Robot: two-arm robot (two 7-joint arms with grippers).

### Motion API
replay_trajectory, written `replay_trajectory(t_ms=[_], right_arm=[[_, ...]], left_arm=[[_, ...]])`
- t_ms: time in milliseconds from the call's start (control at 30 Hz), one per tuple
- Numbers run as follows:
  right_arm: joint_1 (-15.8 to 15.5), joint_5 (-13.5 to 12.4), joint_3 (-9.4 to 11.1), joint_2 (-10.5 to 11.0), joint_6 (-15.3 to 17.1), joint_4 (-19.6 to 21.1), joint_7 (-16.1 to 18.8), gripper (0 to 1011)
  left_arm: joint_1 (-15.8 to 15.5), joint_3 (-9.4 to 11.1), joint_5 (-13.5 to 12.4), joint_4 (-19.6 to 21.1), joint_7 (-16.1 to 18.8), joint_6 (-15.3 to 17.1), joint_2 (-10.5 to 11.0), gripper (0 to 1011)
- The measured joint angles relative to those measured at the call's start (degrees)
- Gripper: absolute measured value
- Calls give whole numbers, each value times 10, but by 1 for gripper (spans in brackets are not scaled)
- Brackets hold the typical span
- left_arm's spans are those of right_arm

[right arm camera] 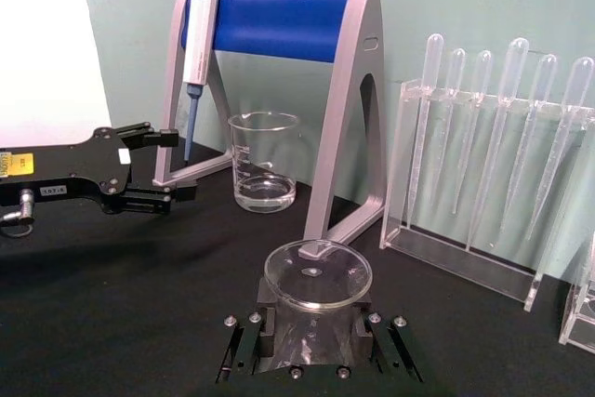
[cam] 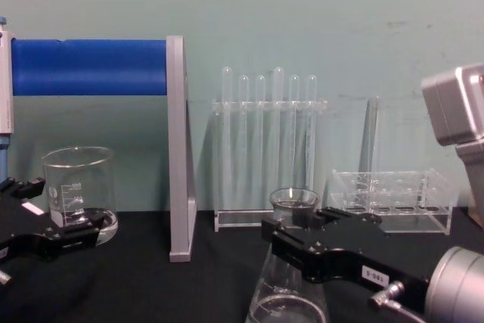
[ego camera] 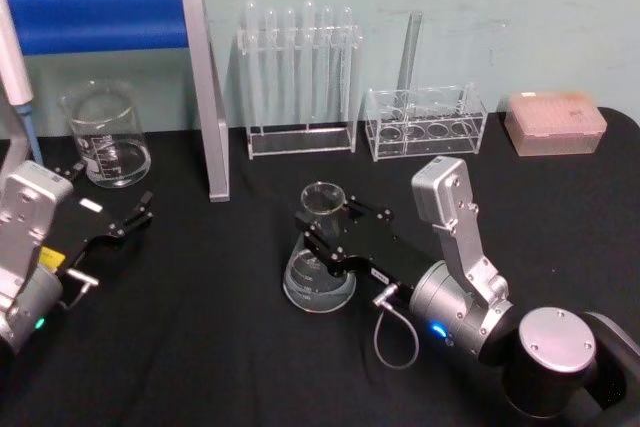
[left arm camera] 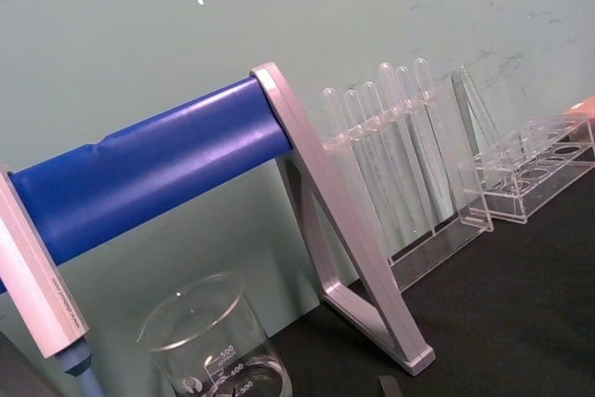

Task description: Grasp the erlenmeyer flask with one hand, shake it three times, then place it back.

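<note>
The erlenmeyer flask [ego camera: 318, 279] stands on the black table at centre, clear glass with a little liquid in its wide base. My right gripper [ego camera: 326, 223] reaches in from the right and is shut on its neck just under the flared rim. In the right wrist view the flask's rim [right arm camera: 317, 275] sits between the two black fingers [right arm camera: 263, 311], which press on either side. In the chest view the flask [cam: 291, 302] rests low at centre with the right gripper [cam: 292, 234] across its neck. My left gripper [ego camera: 112, 189] lies open at the left, holding nothing.
A glass beaker [ego camera: 108, 137] stands at back left, close to the left gripper. A blue-and-grey pipette stand [ego camera: 205, 87] holds a pipette [right arm camera: 200, 34]. Behind the flask are a test tube rack [ego camera: 300, 77], a low clear rack [ego camera: 425, 122] and a pink tip box [ego camera: 555, 122].
</note>
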State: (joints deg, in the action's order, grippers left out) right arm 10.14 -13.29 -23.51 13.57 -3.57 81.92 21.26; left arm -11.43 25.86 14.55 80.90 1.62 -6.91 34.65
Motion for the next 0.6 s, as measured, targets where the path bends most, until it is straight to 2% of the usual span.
replay_trajectory(t_ms=[533,600], right_arm=[[0,1,0,0,2,1,-2,452],[0,1,0,0,2,1,-2,512]], left_arm=[[0,0,0,0,0,0,0,1001],[0,0,0,0,0,0,0,1001]])
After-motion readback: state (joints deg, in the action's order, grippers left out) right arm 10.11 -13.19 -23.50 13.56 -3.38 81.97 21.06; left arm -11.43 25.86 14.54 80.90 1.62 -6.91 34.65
